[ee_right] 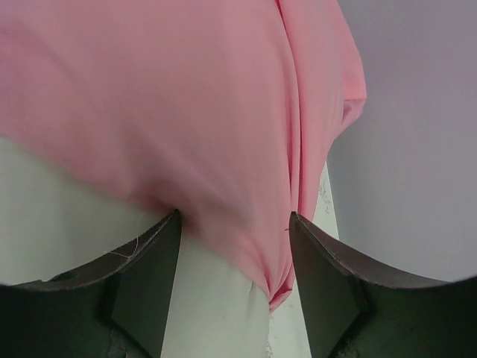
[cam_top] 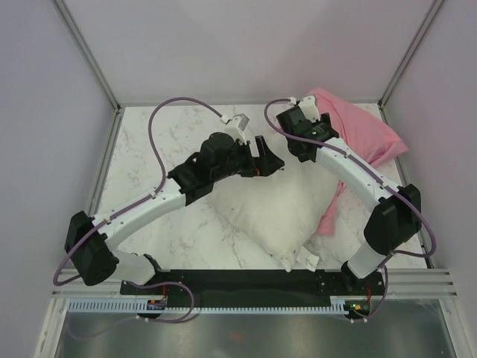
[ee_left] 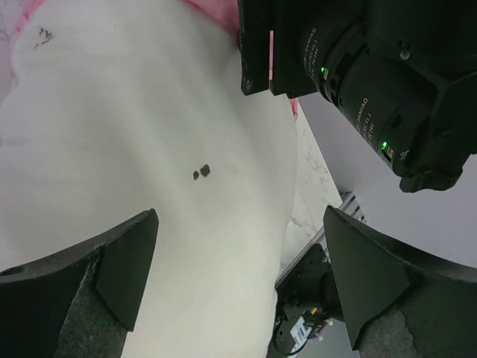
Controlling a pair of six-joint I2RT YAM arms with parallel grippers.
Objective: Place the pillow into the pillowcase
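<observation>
The left gripper [cam_top: 265,154] [ee_left: 240,216] hangs with its jaws spread wide and nothing between them; the pillow [cam_top: 276,212] [ee_left: 149,112] lies just past the fingertips and fills the space ahead, with two small dark specks [ee_left: 201,172] on its cover. Beyond the left jaws stands the right arm's black wrist motor [ee_left: 373,97], printed "DAMIAO" in white beside two green lights. The right gripper [cam_top: 297,118] [ee_right: 235,216] has its jaws apart as well. The pillowcase [cam_top: 358,130] [ee_right: 186,97] drapes just ahead of them over the pillow's far end, one fold reaching down between the tips; contact cannot be told. The pillow's tag [cam_top: 305,259] is too small to read.
</observation>
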